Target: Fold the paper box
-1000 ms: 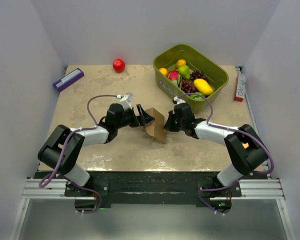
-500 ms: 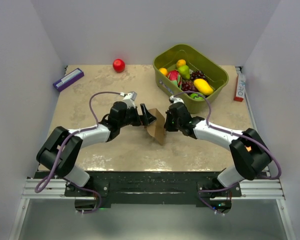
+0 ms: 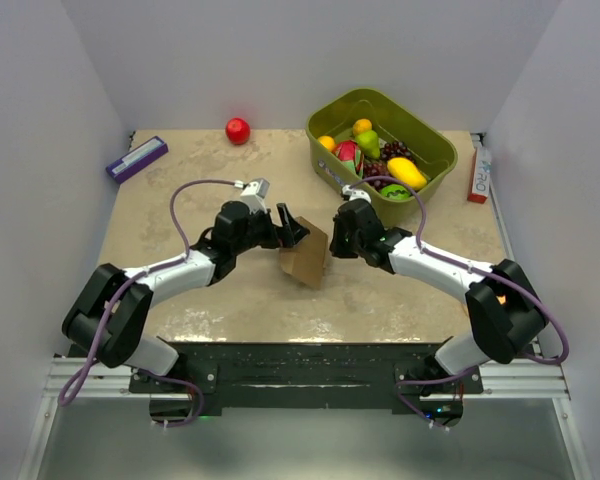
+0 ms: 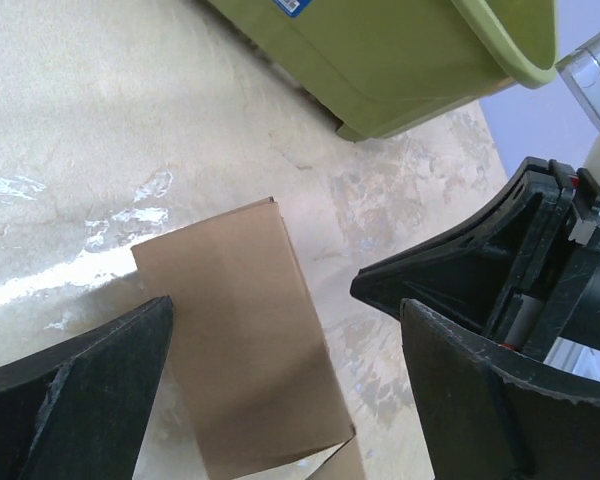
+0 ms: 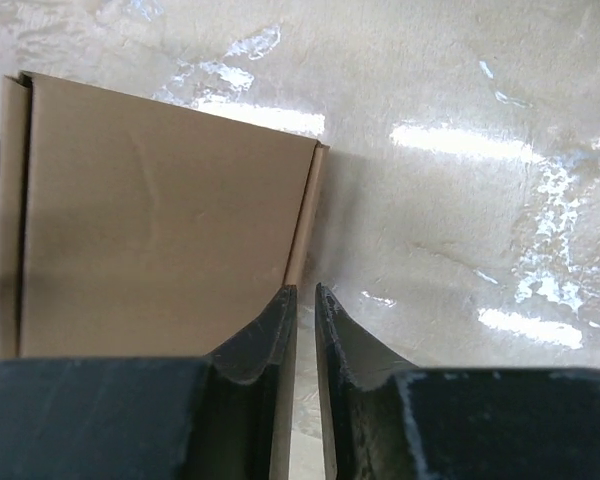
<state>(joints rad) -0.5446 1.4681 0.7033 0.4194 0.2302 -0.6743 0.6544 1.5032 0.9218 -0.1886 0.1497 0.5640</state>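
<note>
While left gripper [image 3: 292, 231] gapes wide around paper box [image 3: 305, 258] (holding nothing), right gripper [image 3: 337, 240] has 2 fingers [image 5: 245, 350] nearly closed; cardboard edge at slit; cannot tell if gripped.

Robot lab test cell, going by plain white enclosure walls [image 3: 40, 150], aluminium rail frame [image 3: 300, 380] under two bolted-down arms [image 3: 170, 272], beige tabletop [image 3: 180, 200], green bin [image 3: 435, 150] of fruit [image 3: 407, 173].
</note>
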